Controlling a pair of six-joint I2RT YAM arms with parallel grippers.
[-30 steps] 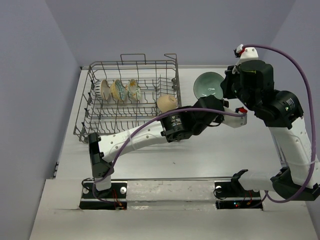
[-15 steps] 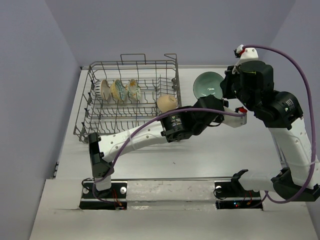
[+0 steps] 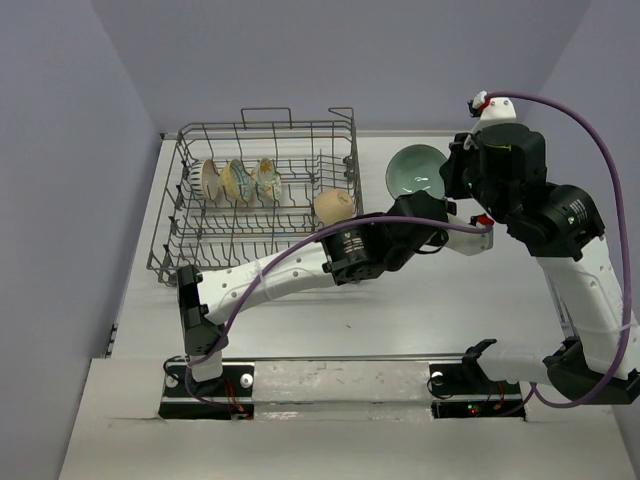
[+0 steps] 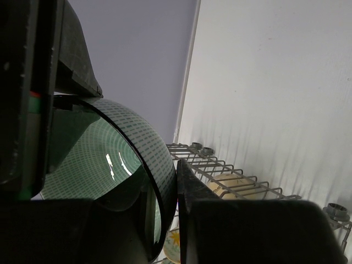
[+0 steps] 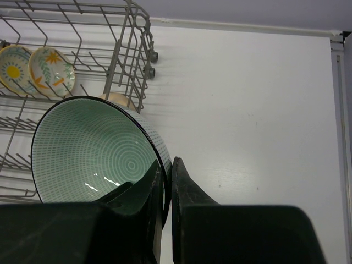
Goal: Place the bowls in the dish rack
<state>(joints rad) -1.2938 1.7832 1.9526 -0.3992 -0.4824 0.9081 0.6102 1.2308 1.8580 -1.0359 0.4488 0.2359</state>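
Behind green bowl (image 5: 99, 157), tan bowl (image 5: 117, 99) half-hidden.

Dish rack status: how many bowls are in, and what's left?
Three bowls stand in a row in the dish rack, and the tan bowl sits by its right side. In hand: the teal bowl, its rim pinched by both the left gripper and right gripper. Left: racking that one.
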